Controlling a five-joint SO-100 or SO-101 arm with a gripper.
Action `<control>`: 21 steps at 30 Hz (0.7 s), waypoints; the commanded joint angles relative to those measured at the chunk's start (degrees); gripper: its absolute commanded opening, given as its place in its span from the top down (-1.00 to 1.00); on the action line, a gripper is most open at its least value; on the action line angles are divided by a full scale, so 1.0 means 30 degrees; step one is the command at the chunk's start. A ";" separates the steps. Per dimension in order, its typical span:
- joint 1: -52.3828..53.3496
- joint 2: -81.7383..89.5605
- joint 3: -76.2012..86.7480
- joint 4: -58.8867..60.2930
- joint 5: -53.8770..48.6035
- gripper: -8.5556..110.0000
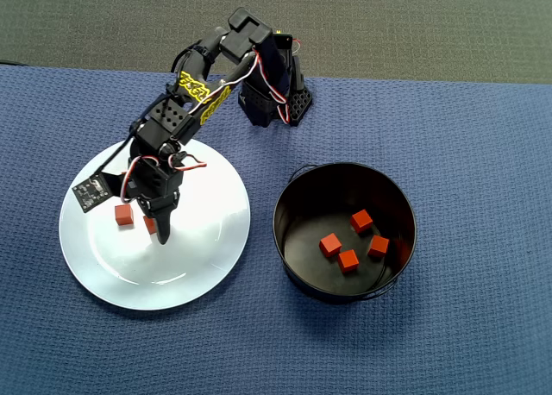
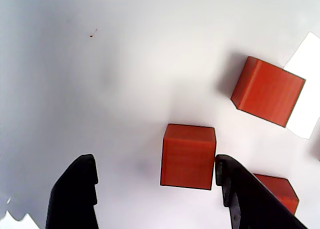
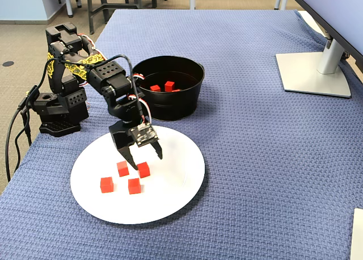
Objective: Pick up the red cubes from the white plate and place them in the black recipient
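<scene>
Four red cubes point(image 3: 130, 177) lie on the white plate point(image 3: 176, 197), four in the black recipient point(image 1: 297, 240); gripper point(image 3: 145, 160) partly open.

The hand point(image 3: 145, 160) hangs low over the white plate point(image 3: 181, 180) with its jaws partly open, one red cube point(image 2: 188, 156) between them, touching the right finger point(image 2: 240, 194) in the wrist view. Neighbouring cubes point(image 3: 120, 177) crowd close; one seems just behind that finger. The plate's right half lies bare. The black pot point(image 3: 181, 104) stands beyond, its mouth unobstructed.
</scene>
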 commanded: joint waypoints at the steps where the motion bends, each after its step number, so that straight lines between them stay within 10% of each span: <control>1: -0.0322 0.0381 0.0000 -0.0469 0.0000 0.49; 21: -0.0205 -0.0234 0.0410 -0.1436 -0.0029 0.59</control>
